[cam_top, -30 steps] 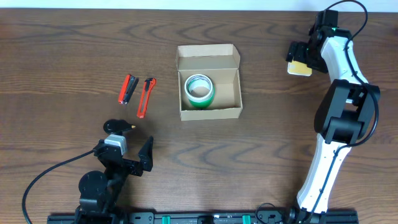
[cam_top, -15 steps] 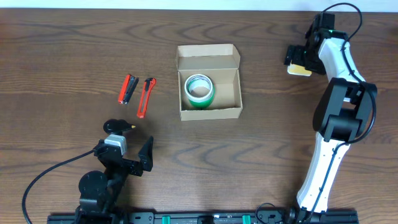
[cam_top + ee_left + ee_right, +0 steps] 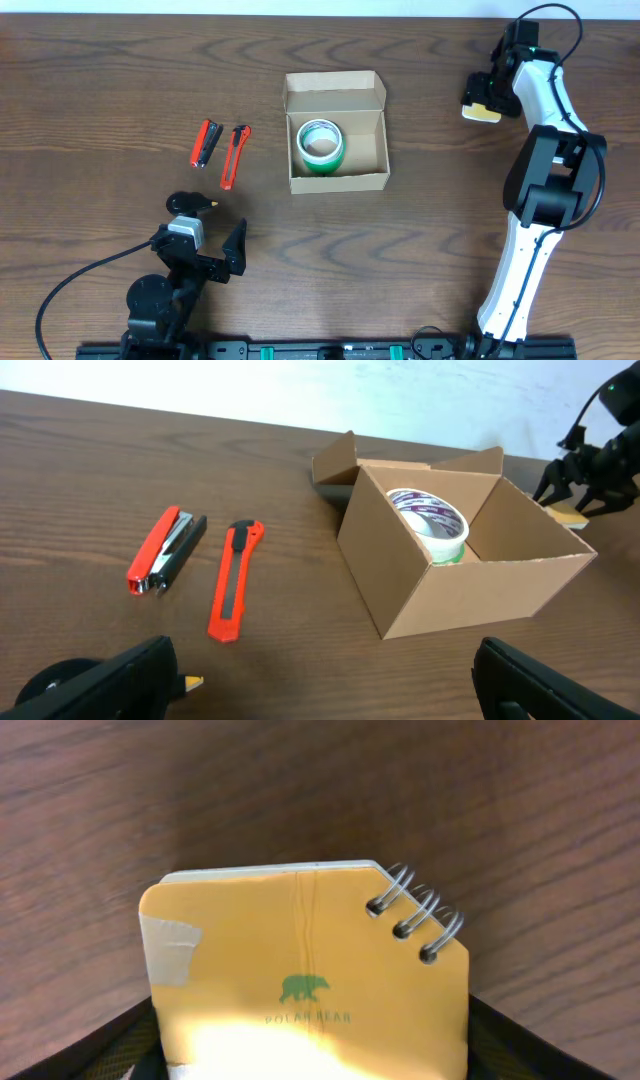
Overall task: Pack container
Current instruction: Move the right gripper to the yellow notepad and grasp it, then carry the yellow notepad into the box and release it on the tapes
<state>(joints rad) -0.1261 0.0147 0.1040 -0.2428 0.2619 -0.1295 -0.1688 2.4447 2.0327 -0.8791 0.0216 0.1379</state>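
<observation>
Dark brown wooden worktop [image 3: 100,80] carried the tan cardboard box [image 3: 337,183] at centre, flap open. Far right, right fingers [image 3: 100,1055] straddled a yellow spiral-bound notebook [image 3: 310,970]; clamped or not, I couldn't tell. Meanwhile left fingers [image 3: 110,675] gaped wide. Next, I'd say: grip, lift, carry boxward.

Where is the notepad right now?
Overhead, the notepad is at the far right, between the right hand's fingers, well right of the box.

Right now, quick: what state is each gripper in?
Left gripper: open, holding nothing.
Right gripper: fingers flank the yellow spiral-bound notebook; whether they are clamped on it cannot be told.
</observation>
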